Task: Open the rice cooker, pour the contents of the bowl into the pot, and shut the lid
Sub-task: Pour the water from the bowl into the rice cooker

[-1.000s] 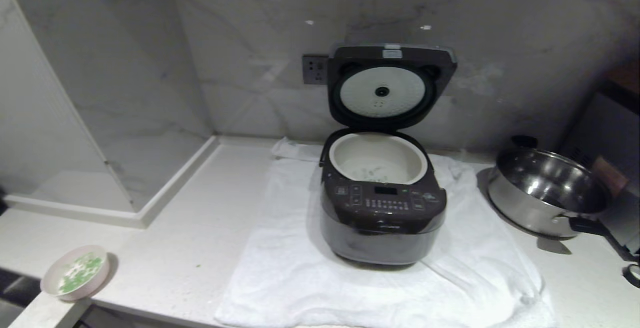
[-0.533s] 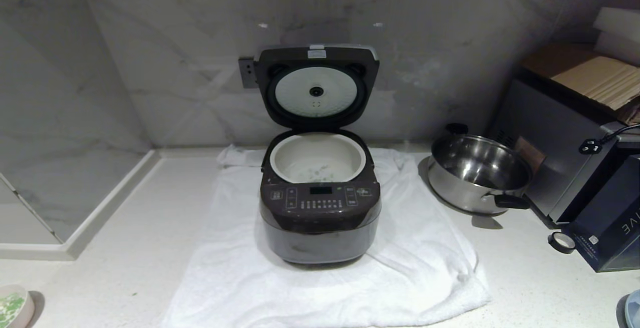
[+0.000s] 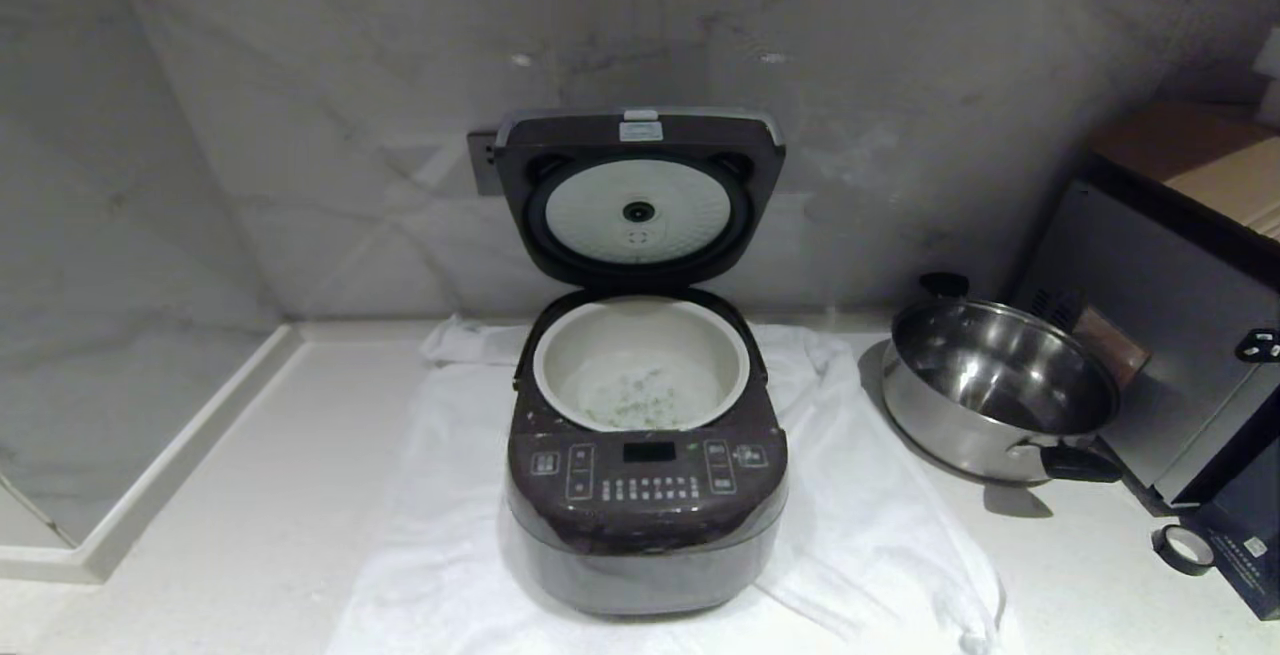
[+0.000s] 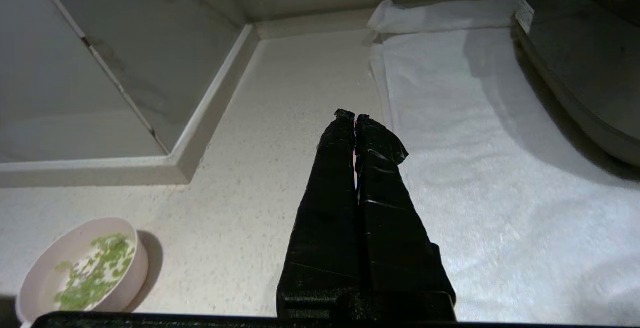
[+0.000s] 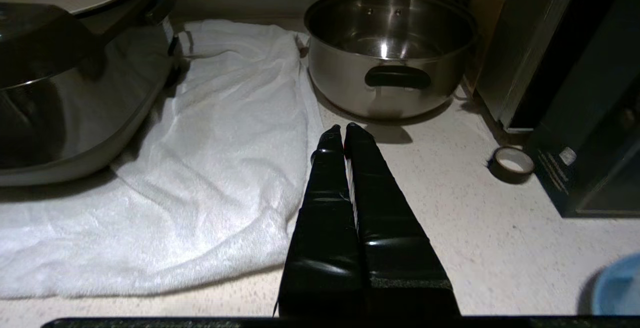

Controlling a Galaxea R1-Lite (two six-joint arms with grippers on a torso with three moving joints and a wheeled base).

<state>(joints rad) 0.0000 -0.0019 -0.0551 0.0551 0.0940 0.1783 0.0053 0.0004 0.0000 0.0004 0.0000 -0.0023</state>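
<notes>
View has swung rightward; both jaws pressed together, arms level above the counter [image 4: 280,178].

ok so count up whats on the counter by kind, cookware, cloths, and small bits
Cookware: 4 - rice cooker with its pot, steel pan, pink bowl, blue bowl
Cloths: 1 - white towel
Small bits: 1 - roll of tape
Total: 6

The head camera looked down at the open rice cooker [image 3: 645,455] from the front. Each wrist camera sat low over the counter [image 4: 280,117], looking along its own closed fingers. All three saw the white towel [image 3: 880,535].
</notes>
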